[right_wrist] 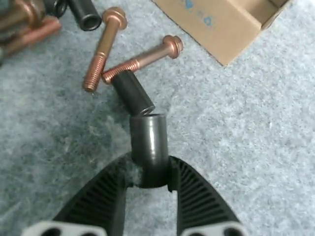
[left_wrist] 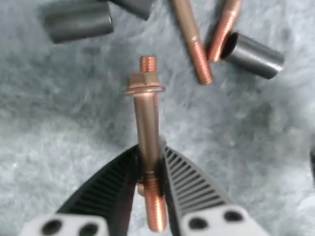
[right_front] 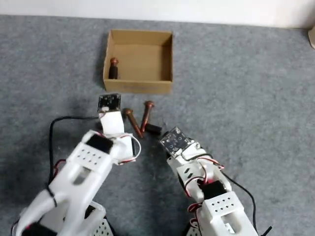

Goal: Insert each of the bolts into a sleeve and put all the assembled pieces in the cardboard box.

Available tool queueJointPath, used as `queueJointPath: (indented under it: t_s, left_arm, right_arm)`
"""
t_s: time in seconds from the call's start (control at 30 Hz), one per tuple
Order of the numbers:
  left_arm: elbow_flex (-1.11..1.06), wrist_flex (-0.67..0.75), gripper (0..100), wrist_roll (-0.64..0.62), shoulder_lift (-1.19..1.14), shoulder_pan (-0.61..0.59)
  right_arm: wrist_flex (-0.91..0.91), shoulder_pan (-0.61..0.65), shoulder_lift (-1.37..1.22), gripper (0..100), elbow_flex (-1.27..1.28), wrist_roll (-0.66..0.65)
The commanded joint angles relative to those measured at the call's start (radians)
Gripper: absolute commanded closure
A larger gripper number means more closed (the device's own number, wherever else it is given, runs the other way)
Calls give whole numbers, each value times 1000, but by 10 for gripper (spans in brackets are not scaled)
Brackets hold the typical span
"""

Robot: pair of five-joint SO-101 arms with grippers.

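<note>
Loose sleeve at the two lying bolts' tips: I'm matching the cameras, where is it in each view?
High view: the loose sleeve lies centrally, right of the bolt tips.
Left wrist view: the loose sleeve lies beyond the held bolt, beside a threaded tip.
Right wrist view: the loose sleeve, just beyond the held sleeve, at a threaded tip.
Shared landmark: the two lying bolts, a V.

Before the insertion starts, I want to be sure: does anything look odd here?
The left gripper holds a bolt in its jaws, yet a threaded tip shows beyond its head; seemingly two are clamped together.
</note>
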State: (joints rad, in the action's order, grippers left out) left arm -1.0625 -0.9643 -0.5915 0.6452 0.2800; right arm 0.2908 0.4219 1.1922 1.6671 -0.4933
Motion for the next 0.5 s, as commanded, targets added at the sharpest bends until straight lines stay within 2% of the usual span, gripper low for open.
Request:
queueJointPath:
  t_s: [0.0, 0.13, 0.2, 0.3, 0.47]
  left_arm:
    - [-38, 21, 867, 5, 88, 24]
    - [-93, 18, 605, -2, 108, 24]
    - [-108, 18, 518, -2, 108, 24]
    - [-110, 21, 504, -3, 108, 24]
    - [-111, 64, 585, 2, 107, 1]
  right_arm:
    - [-30, -12, 1, 993, 7, 2]
    - [-30, -10, 1, 993, 7, 2]
    - [-30, -10, 1, 993, 7, 2]
    - [-30, -10, 1, 993, 7, 2]
    - [-30, -10, 1, 993, 7, 2]
